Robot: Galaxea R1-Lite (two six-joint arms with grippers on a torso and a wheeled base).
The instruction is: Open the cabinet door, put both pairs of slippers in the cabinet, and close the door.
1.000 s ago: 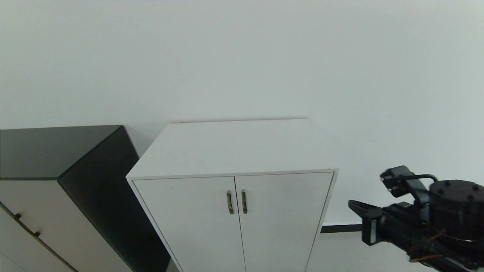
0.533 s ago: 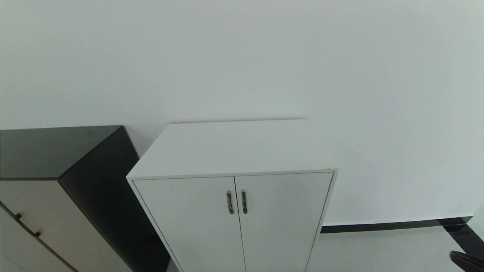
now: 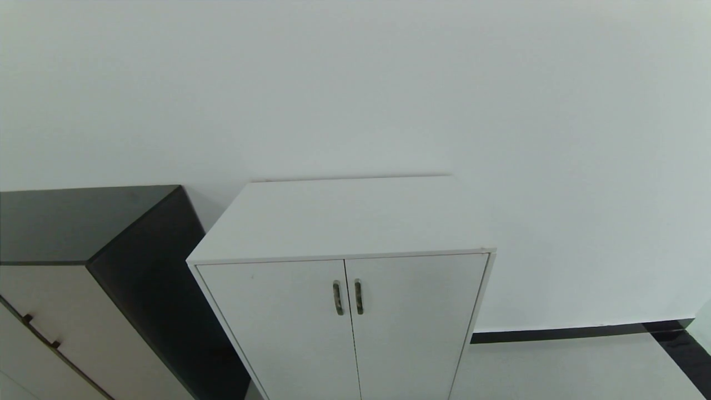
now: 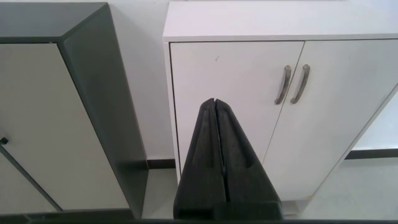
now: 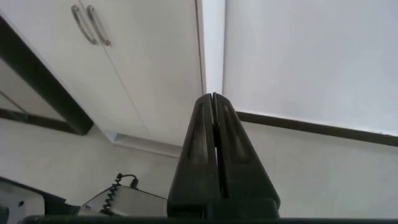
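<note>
My left claw (image 4: 215,104) is pressed together, pointing at the white cabinet (image 3: 344,219), which stands against the wall with both doors (image 3: 414,319) shut; my right claw (image 5: 214,98) is likewise pressed together, near the cabinet's right side.

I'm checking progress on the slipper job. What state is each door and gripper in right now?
White cabinet left door: shut.
White cabinet right door: shut.
Dark cabinet: front shut.
Left gripper: shut, holding nothing.
Right gripper: shut, holding nothing.
</note>
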